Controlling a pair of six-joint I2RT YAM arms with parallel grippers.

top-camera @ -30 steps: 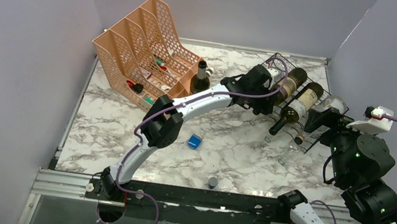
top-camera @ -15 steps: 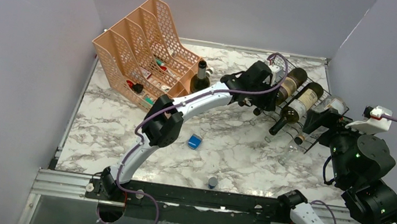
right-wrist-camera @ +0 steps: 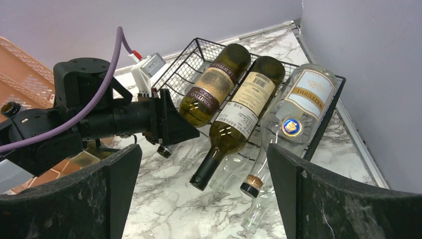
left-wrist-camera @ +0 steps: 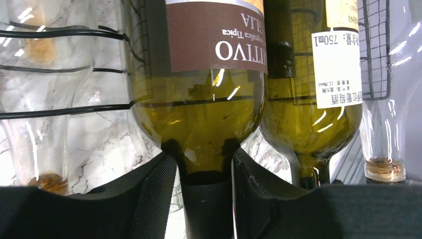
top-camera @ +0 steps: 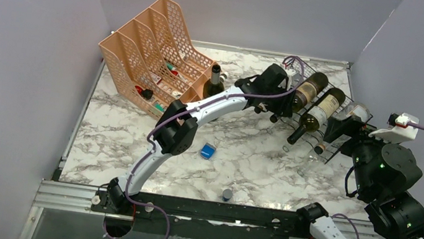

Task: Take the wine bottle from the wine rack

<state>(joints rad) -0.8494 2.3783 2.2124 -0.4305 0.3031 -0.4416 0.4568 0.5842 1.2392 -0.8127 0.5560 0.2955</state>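
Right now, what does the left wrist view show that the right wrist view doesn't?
Only the left wrist view: the left gripper closed on the neck of the maroon-label wine bottle, with the neck filling the gap. Only the right wrist view: the wine rack in full outline, the clear bottle's blue seal, and the right gripper wide open. Both: the maroon-label wine bottle, the white-label green bottle beside it, and rack wires.

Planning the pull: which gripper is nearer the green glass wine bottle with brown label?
Left. The left gripper clamps the brown-labelled green bottle at its neck; the right gripper hangs open beside the black wire rack.
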